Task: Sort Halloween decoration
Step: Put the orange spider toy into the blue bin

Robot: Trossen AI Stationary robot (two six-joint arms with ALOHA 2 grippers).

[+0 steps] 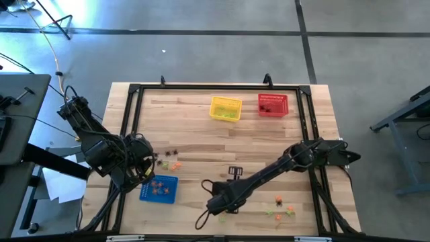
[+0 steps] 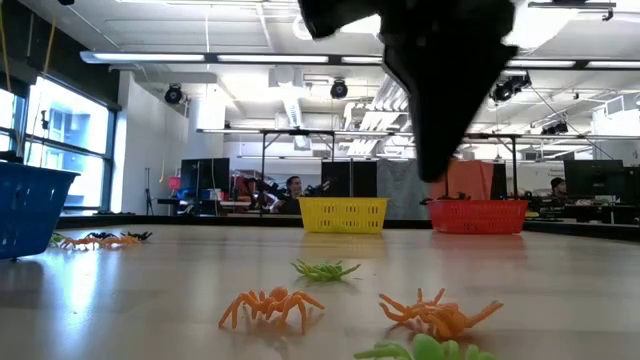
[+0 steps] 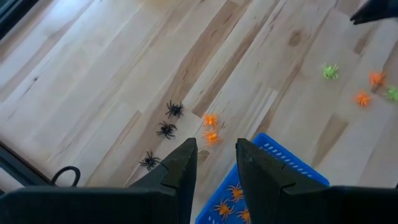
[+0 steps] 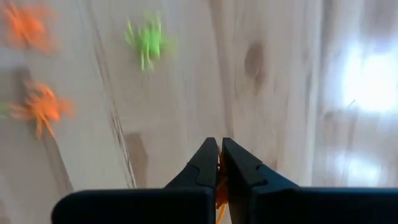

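R gripper [image 4: 217, 163] jaws pinched shut on an orange spider [image 4: 219, 193], only a sliver showing btwn the fingers; it sits above the tabletop [image 1: 201, 134] near the front edge, mid-width. Loose orange spiders [image 2: 270, 303] and green spiders [image 2: 325, 269] lie just beside it toward the front-right corner. L gripper [image 3: 216, 163] jaws partly open, nothing in them, over the front-left area at the blue basket [image 1: 159, 189], which has orange spiders in it. Black spiders [image 3: 166, 129] plus two orange ones on bare wood next to that basket. Yellow basket [image 1: 225, 108] and red basket [image 1: 272, 105] by the back edge.
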